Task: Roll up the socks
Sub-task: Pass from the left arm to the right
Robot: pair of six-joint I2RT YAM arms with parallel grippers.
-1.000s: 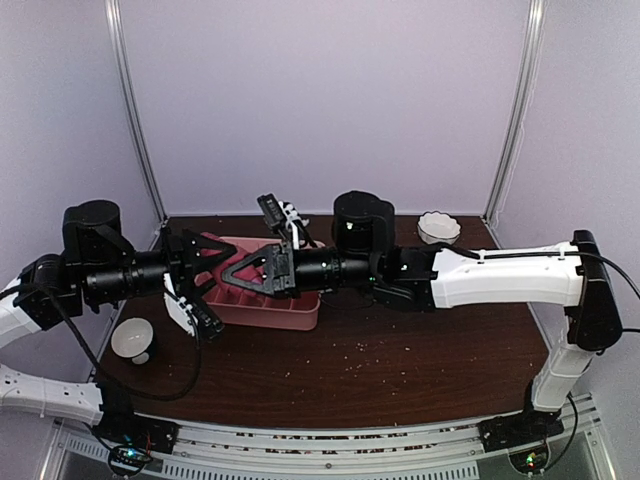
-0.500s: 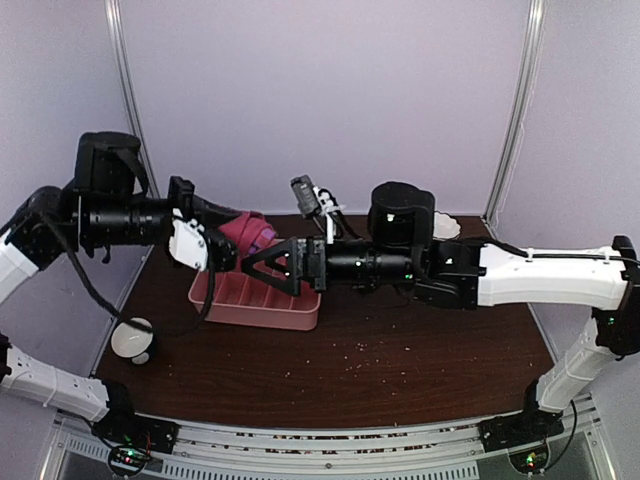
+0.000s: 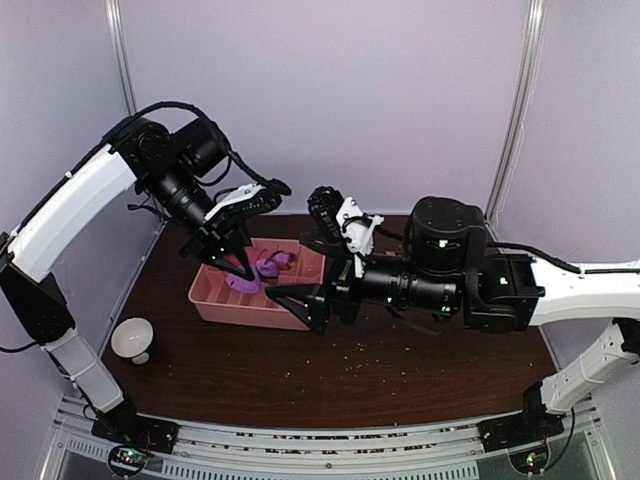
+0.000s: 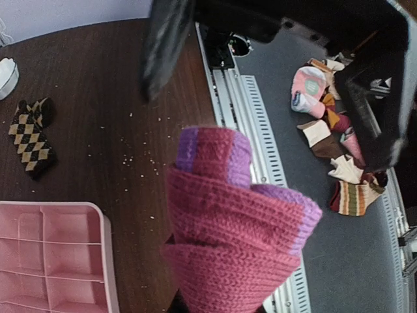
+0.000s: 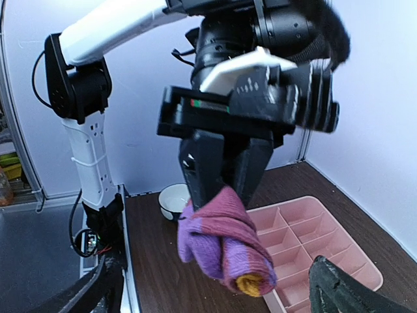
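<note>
The magenta-pink sock [image 3: 262, 272] is bunched into a roll with purple folds and an orange spot at its end. It hangs in the air over the tray's near edge, with my left gripper [image 3: 237, 262] shut on its top. It fills the lower middle of the left wrist view [image 4: 234, 228] and hides the fingers there. In the right wrist view the black left fingers [image 5: 221, 166] pinch the sock [image 5: 225, 241] from above. My right gripper [image 3: 300, 288] stands wide open just right of the sock, holding nothing. The checkered sock [image 4: 29, 137] lies flat on the table, hidden in the top view.
A pink divided tray [image 3: 215, 300] sits at the table's left centre, its compartments bare [image 5: 313, 235]. A white bowl [image 3: 132, 340] stands near the left edge. Another white dish [image 4: 5, 75] is beside the checkered sock. A pile of spare socks [image 4: 332, 150] lies on the floor beyond the rail.
My left arm rose from low over the tray, lifting the pink sock with it. The right gripper let go, opened wide and drew back to the right.
</note>
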